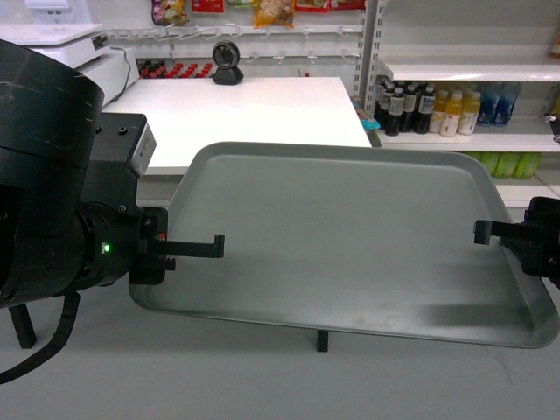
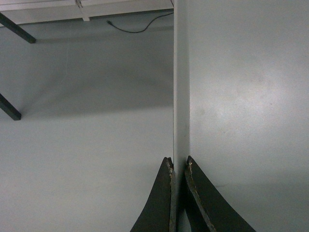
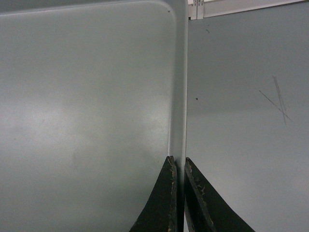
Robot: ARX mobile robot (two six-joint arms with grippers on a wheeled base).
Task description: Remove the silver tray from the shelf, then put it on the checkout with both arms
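Observation:
The silver tray (image 1: 350,236) hangs level in the air, in front of the white checkout (image 1: 254,109) and not touching it. My left gripper (image 1: 219,248) is shut on the tray's left rim and my right gripper (image 1: 479,232) on its right rim. In the left wrist view the left gripper (image 2: 178,162) pinches the raised rim of the tray (image 2: 246,111). In the right wrist view the right gripper (image 3: 177,162) clamps the rim near a rounded corner of the tray (image 3: 87,111). White shelf boards (image 1: 464,70) stand at the far right.
A black dome scanner (image 1: 227,63) and a white register (image 1: 61,44) sit at the back of the checkout. Bottles (image 1: 437,109) fill the right shelves. Grey floor lies under the tray, with black legs (image 1: 322,339) (image 2: 9,108) and a cable (image 2: 140,26).

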